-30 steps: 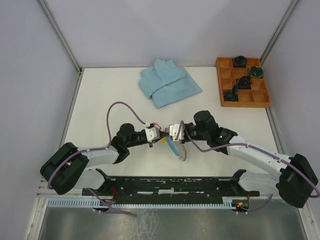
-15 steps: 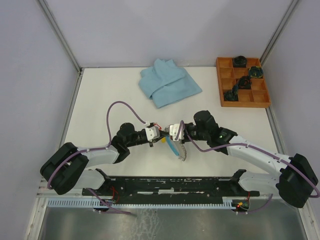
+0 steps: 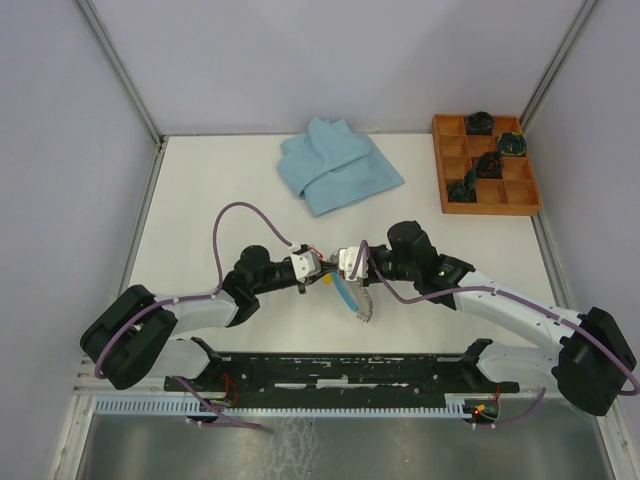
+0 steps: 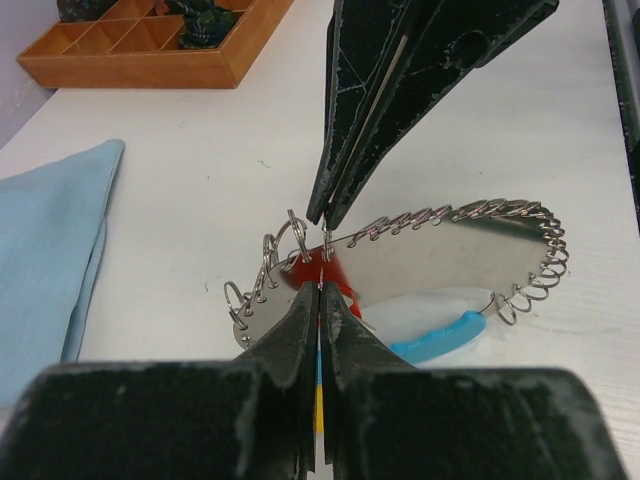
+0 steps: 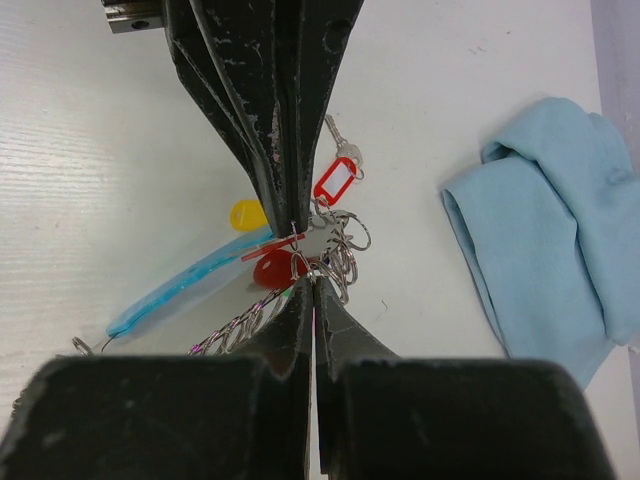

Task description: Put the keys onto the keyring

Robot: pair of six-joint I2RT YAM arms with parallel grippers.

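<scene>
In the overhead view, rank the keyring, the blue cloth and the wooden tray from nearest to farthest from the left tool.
1. The keyring: right by the tip of the left tool, near middle of the table.
2. The blue cloth: farther back, around the middle.
3. The wooden tray: back right corner.

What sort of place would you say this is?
Likely a robotics lab cell: a white tabletop walled by plain grey panels, a black mounting rail carrying two robot arms, and a compartmented orange-brown wooden tray.
</scene>
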